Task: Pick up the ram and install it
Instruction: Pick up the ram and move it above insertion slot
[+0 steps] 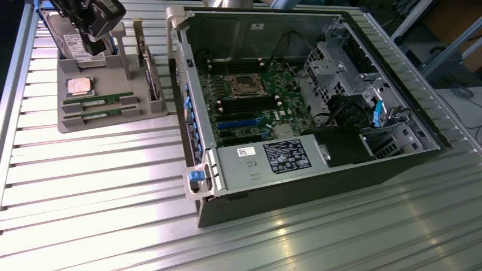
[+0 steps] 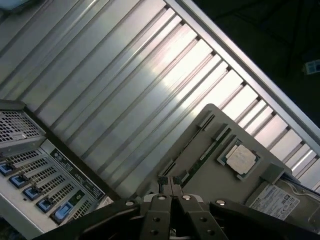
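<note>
Two green ram sticks (image 1: 101,102) (image 1: 103,113) lie side by side in slots of a grey holder tray (image 1: 113,121) at the exterior view's left. In the wrist view one ram stick (image 2: 204,156) shows as a thin dark green strip in the tray (image 2: 210,125), just beyond my fingertips. My gripper (image 1: 95,51) (image 2: 170,181) hangs above the far end of the tray, over the hard drive (image 1: 71,42), apart from the ram. Its fingers are shut together with nothing between them.
The tray also holds a silver CPU (image 1: 80,86) (image 2: 241,159) and an upright expansion card (image 1: 150,70). An open computer case (image 1: 301,96) (image 2: 30,165) with its motherboard (image 1: 249,104) stands to the exterior view's right of the tray. A ribbed metal table (image 1: 90,186) runs underneath.
</note>
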